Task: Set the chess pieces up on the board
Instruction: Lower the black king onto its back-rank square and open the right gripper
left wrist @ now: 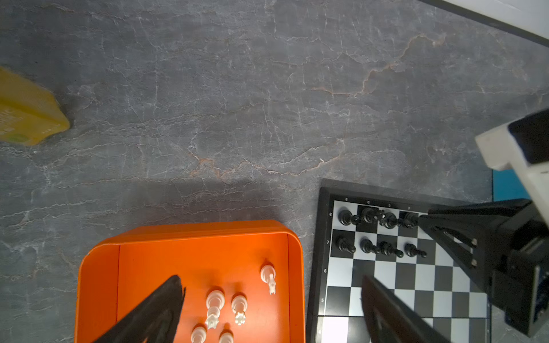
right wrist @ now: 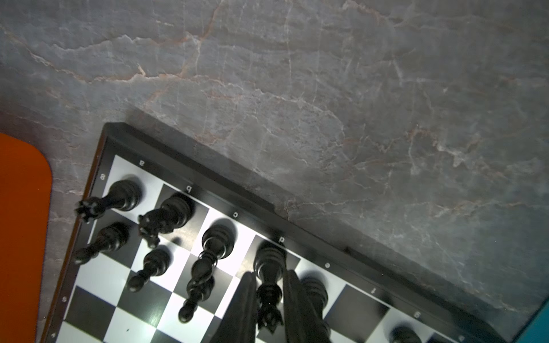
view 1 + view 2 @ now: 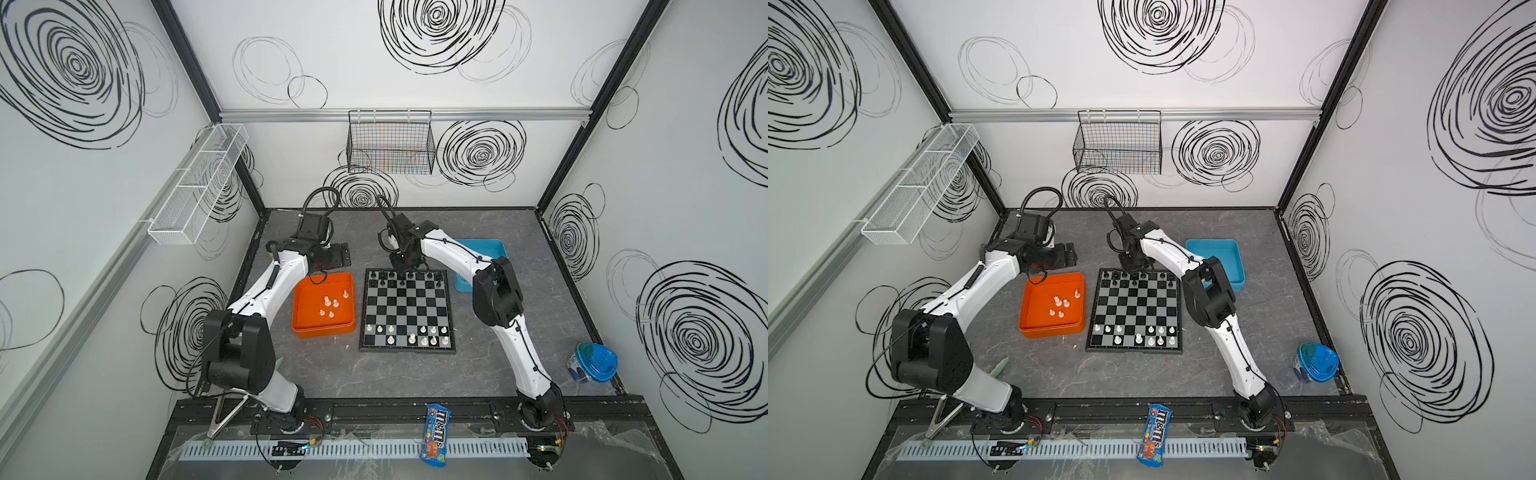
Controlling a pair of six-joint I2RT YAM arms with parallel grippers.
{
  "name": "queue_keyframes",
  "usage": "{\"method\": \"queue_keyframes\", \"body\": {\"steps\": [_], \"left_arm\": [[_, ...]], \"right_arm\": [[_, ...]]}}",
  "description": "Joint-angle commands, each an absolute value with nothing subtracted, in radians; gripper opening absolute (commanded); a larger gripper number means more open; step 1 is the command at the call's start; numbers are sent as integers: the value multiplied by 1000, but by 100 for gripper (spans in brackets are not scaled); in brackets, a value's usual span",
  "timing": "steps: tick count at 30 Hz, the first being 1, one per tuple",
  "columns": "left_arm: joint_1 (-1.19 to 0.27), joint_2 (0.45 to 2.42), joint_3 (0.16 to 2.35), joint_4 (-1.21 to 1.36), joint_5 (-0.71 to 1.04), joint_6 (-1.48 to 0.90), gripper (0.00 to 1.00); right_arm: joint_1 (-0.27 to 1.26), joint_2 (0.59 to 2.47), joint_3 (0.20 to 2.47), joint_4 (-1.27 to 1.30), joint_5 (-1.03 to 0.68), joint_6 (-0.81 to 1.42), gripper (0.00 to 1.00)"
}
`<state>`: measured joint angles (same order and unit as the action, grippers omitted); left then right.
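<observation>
The board (image 3: 405,307) lies mid-table, with black chess pieces (image 3: 392,275) on its two far rows and white ones (image 3: 424,336) on its two near rows. Several white pieces (image 3: 330,305) stand in the orange tray (image 3: 303,299) left of it. My right gripper (image 2: 269,274) hangs over the far row (image 3: 405,259), its fingers (image 2: 248,297) close against both sides of a black queen (image 2: 269,261) that stands upright on square d8. My left gripper (image 1: 271,279) is wide open and holds nothing, above the tray's far edge (image 3: 338,253). The tray's pieces (image 1: 215,300) show between its fingers.
A blue tray (image 3: 482,249) sits behind my right arm, off the board's far right corner. A blue-lidded tub (image 3: 592,361) stands at the right edge. An M&M's bag (image 3: 434,432) lies on the front rail. A yellow packet (image 1: 26,112) lies on the table beyond the orange tray.
</observation>
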<state>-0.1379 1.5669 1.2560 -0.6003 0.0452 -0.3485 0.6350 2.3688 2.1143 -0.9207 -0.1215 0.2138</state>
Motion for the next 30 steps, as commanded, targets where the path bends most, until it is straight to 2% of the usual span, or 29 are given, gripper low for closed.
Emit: {"method": "queue_keyframes", "body": {"steps": [1, 23, 30], "left_arm": [[-124, 1557, 1246, -573, 49, -358, 96], [-124, 1552, 1250, -581, 41, -361, 96], [-124, 1543, 1238, -605, 14, -369, 96]], "right_arm": [[642, 2384, 2142, -955, -107, 204, 25], [642, 2326, 2232, -985, -115, 210, 30], [583, 2265, 2256, -984, -143, 205, 34]]}}
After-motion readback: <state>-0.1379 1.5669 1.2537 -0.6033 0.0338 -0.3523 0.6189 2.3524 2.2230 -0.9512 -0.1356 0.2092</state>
